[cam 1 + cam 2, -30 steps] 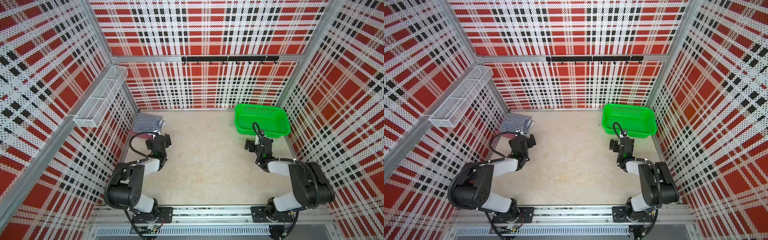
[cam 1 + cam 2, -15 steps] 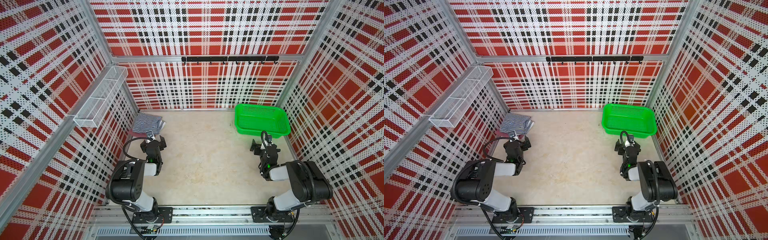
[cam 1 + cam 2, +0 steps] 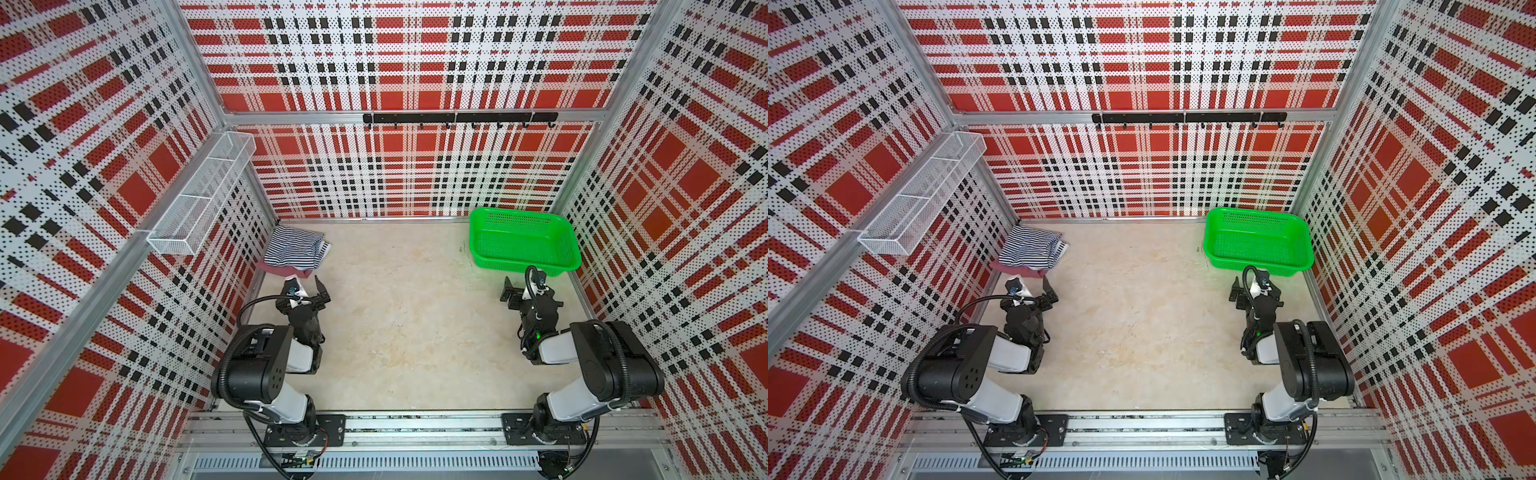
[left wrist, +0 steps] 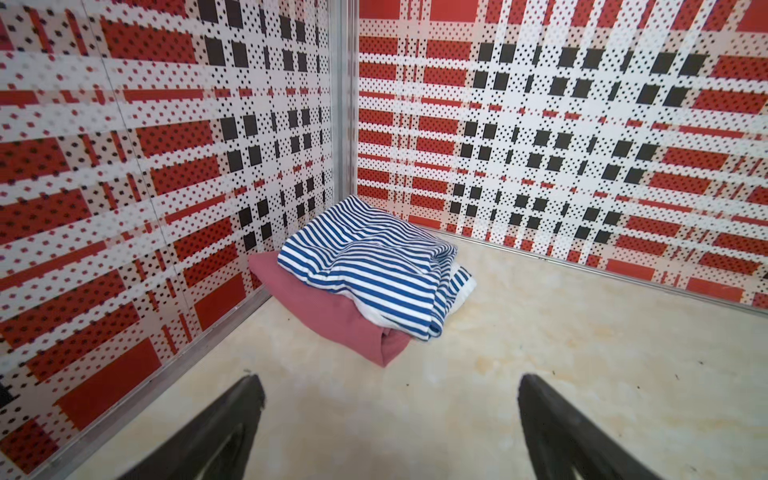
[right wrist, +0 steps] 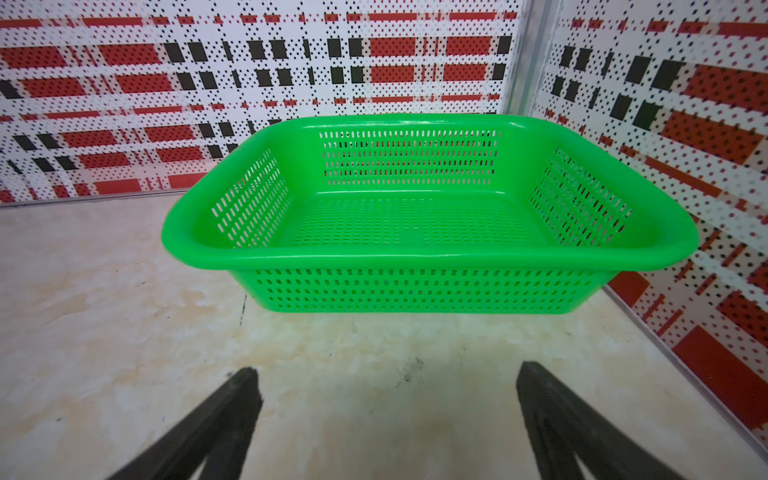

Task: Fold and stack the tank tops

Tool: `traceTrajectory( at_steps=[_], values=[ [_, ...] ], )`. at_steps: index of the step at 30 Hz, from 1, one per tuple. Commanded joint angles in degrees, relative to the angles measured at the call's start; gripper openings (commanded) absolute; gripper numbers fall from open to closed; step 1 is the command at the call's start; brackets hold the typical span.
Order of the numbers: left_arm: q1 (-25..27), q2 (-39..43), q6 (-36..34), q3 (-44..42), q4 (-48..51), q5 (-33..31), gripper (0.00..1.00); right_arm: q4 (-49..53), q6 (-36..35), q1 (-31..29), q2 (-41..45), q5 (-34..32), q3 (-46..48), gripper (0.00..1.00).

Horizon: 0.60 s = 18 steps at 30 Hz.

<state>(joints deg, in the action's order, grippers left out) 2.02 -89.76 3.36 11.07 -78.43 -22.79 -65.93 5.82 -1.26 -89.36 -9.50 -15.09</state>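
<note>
The tank tops lie stacked in the back left corner, the striped tank top (image 3: 295, 249) (image 3: 1030, 249) (image 4: 374, 262) resting rumpled on the folded maroon tank top (image 3: 282, 269) (image 3: 1021, 271) (image 4: 332, 320). My left gripper (image 3: 306, 289) (image 3: 1030, 286) (image 4: 389, 380) hovers just in front of the stack, open and holding nothing, apart from the cloth. At the right, my right gripper (image 3: 523, 286) (image 3: 1250, 286) (image 5: 387, 370) is open and holds nothing, a short way in front of the green basket.
The green mesh basket (image 3: 478, 232) (image 3: 1212, 232) (image 5: 415, 257) stands at the back right with nothing in it. A white wire shelf (image 3: 199, 203) hangs on the left wall. A black hook rail (image 3: 457, 117) runs along the back wall. Plaid walls enclose the beige table (image 3: 399, 311).
Both arms have folded back toward their bases, drawing the grippers slightly nearer the side walls. Both grippers stayed open. The stacked tops have not moved.
</note>
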Motion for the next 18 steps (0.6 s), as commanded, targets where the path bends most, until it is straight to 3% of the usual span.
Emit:
traceTrajectory(
  at_steps=[1,18],
  values=[
    [0.2,-0.6,-0.5,0.1,-3.7,-0.6,0.98,-1.9,-0.6,0.1,-0.5,0.0,-0.6,1.0],
    [0.2,-0.6,-0.5,0.1,-3.7,-0.7,0.98,-1.2,-1.6,-0.9,-0.6,-0.9,-1.0,1.0]
  ],
)
